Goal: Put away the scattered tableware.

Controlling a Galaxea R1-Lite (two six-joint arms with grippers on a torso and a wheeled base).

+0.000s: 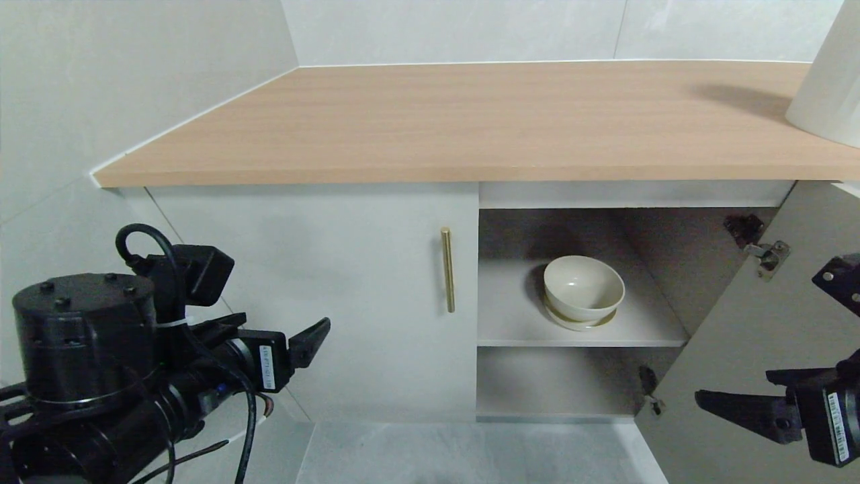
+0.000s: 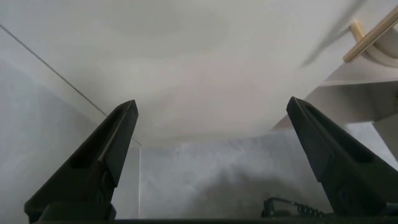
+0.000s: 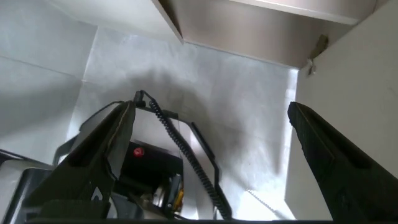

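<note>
Left pincer [image 2: 211, 102] hangs released, fingers spread wide, low before the closed door [image 1: 322, 289]. Right of it and higher is the handle [image 1: 447, 269]. Further right, in the open cupboard, the bowl [image 1: 583, 290] sits on a plate [image 1: 579, 323] on the upper shelf [image 1: 510, 316], higher than both pincers and between them. Right pincer [image 3: 210, 107] is released too, low beside the open door [image 1: 739, 323].

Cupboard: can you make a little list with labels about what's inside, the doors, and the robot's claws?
bowl: cream, upright, sitting on a plate
where: upper shelf, right side of the cupboard
right door: open
left door: shut, with a gold handle
left claw: open, holding nothing
right claw: open, holding nothing
</note>
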